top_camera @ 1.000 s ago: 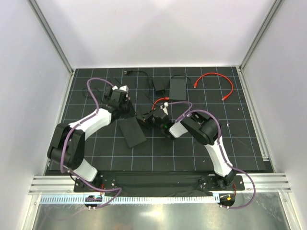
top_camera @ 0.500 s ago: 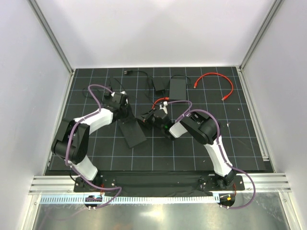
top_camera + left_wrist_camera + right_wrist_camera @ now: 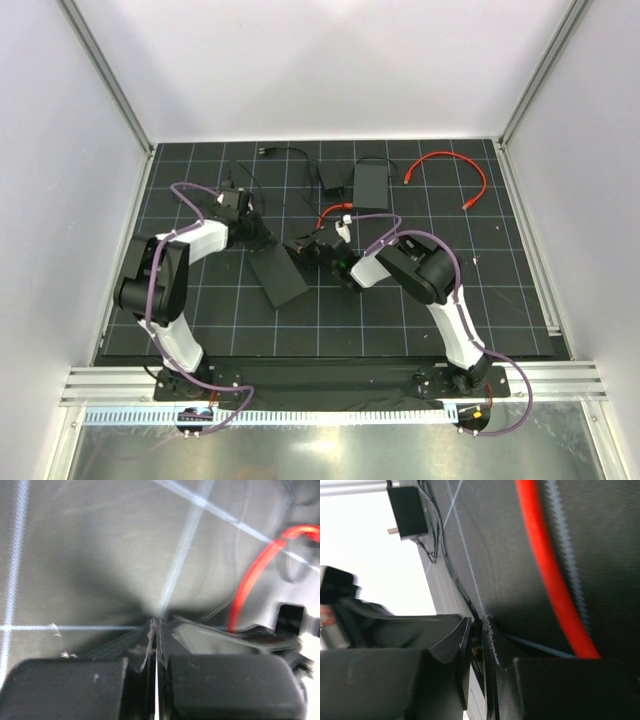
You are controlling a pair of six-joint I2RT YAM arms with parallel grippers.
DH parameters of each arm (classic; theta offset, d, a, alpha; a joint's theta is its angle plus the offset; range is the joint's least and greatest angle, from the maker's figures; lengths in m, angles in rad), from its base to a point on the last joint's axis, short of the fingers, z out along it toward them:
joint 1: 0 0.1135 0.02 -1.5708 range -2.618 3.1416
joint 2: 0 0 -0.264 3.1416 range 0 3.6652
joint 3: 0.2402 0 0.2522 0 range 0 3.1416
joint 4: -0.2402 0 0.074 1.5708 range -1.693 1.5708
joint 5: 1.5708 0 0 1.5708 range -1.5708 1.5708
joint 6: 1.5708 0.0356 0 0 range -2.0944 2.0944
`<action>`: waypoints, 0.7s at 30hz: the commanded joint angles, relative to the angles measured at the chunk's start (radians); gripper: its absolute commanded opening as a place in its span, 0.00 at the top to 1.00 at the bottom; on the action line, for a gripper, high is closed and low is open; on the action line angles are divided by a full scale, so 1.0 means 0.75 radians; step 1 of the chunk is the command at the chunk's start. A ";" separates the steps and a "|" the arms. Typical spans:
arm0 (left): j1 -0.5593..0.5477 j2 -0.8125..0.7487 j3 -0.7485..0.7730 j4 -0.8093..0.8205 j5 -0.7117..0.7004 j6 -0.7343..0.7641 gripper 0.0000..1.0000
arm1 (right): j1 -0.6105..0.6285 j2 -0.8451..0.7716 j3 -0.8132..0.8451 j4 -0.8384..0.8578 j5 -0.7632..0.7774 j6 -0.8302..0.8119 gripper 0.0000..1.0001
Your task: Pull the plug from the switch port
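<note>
The black switch box (image 3: 277, 278) lies slanted on the gridded mat. A red cable (image 3: 328, 212) runs to its far right corner, where the plug is hidden under my right gripper (image 3: 312, 248). In the right wrist view that gripper (image 3: 479, 622) has its jaws nearly together on a small dark piece, seemingly the plug, with the red cable (image 3: 545, 565) passing just beside it. My left gripper (image 3: 257, 238) sits low at the switch's far left end. In the left wrist view it (image 3: 155, 625) is shut with nothing between the fingers, and the red cable (image 3: 250, 580) shows to the right.
A black power brick (image 3: 370, 185) and a smaller adapter (image 3: 332, 178) lie behind the switch; the adapter also shows in the right wrist view (image 3: 407, 510). A second red cable (image 3: 450, 165) curls at the back right. A thin black cord (image 3: 282, 152) lies at the back.
My left arm has folded in, its elbow shifting slightly back, and its gripper has dropped lower against the switch's far left end. The right gripper has stayed at the plug.
</note>
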 commanded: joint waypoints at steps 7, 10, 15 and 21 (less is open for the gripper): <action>-0.024 0.130 -0.037 -0.259 -0.077 0.031 1.00 | -0.020 -0.065 0.020 -0.176 0.197 0.072 0.99; -0.026 0.003 -0.137 -0.109 -0.082 0.029 1.00 | -0.022 -0.026 0.060 -0.134 0.127 0.011 0.99; -0.028 -0.297 -0.283 0.029 -0.184 0.092 1.00 | -0.024 0.019 0.054 0.016 0.017 -0.071 0.99; -0.028 -0.414 -0.279 0.080 -0.064 0.215 0.92 | -0.024 0.015 0.044 0.059 -0.108 -0.172 0.99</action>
